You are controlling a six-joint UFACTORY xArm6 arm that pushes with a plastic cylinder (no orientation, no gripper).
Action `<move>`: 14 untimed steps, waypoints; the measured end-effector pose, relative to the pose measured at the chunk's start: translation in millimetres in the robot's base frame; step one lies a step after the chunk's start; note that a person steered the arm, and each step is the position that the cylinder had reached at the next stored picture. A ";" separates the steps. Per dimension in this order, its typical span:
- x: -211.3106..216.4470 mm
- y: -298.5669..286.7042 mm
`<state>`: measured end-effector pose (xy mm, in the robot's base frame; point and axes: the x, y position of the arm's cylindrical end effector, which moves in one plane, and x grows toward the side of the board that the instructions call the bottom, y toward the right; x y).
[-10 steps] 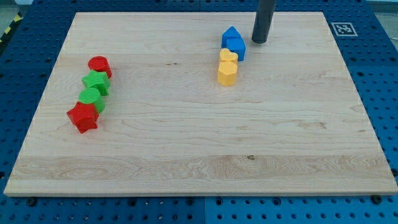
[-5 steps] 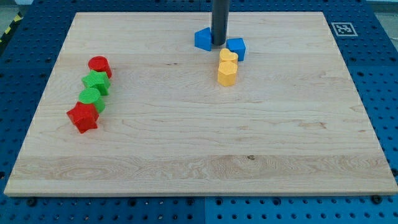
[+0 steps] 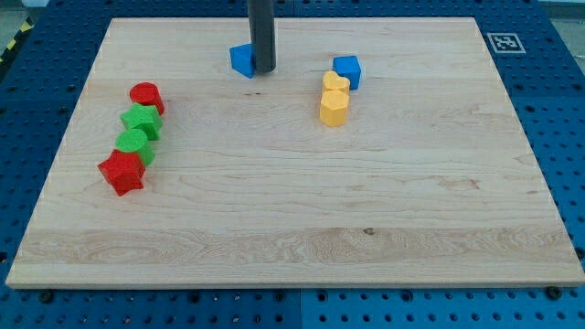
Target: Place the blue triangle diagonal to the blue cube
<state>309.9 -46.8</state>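
Pushed leftward, the blue triangle (image 3: 241,59) now sits well apart from the blue cube (image 3: 346,69), level with it. With no pincer, my tip (image 3: 263,69) touches the triangle's right side; steer it toward the view's bottom, staying left of the cube.

The bench is a pale, matt wooden board (image 3: 292,210) with visible grain streaks and a small dark knot, lying on a blue perforated base (image 3: 558,73) that looks like painted metal. The dark cylindrical rod (image 3: 261,32) looks smooth with a dull sheen, and the blue triangle block (image 3: 241,59) and blue cube block (image 3: 347,69) look evenly painted and matt.
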 end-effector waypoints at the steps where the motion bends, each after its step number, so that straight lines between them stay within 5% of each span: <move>1: 1.4 -1.7; 6: -5.4 -87.3; 14: -6.7 -83.1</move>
<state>303.2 -129.9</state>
